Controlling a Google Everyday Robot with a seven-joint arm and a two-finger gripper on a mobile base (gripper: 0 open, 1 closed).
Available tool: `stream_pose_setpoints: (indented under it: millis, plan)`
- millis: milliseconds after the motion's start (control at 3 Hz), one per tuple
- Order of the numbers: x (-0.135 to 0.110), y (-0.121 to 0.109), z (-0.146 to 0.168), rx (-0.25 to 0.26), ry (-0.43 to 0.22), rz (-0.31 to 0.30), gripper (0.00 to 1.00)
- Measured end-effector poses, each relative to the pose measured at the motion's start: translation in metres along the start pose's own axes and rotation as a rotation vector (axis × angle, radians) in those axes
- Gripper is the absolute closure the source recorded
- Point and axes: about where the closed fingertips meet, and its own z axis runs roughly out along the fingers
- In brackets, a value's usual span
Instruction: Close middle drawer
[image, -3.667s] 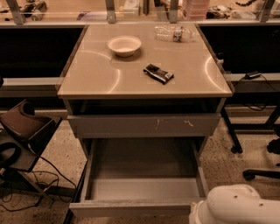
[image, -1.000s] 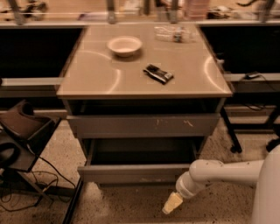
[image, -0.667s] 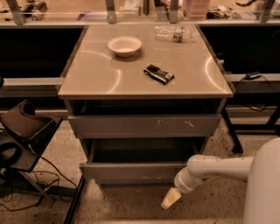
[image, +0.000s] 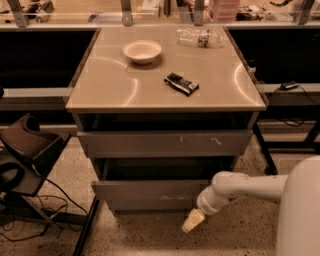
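Note:
The middle drawer (image: 150, 195) is the wide grey drawer low on the cabinet, below the grey drawer front with pale scratch marks (image: 165, 143). It stands out a short way, with a dark gap above its front. My white arm (image: 240, 187) reaches in from the right. My gripper (image: 192, 221), with a pale yellowish tip, is just below the drawer front's right end, near the floor. I cannot tell whether it touches the front.
On the cabinet top (image: 110, 85) are a white bowl (image: 142, 50), a black packet (image: 181, 83) and a plastic bottle (image: 200, 36). A dark chair (image: 25, 145) and cables (image: 35, 210) lie at the left. Table legs (image: 265, 150) stand at the right.
The middle drawer has gone from pulled far out to nearly in. My arm and gripper have moved forward and left with it, staying at the front's right end.

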Motion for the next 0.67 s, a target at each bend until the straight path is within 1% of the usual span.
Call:
stream_pose_setpoints:
  millis: [333, 667]
  plan:
    - [-0.0185, -0.0135, -0.0053, 0.013, -0.016, -0.002, 0.00]
    - [-0.0185, -0.0137, -0.0054, 0.013, -0.016, -0.002, 0.00]
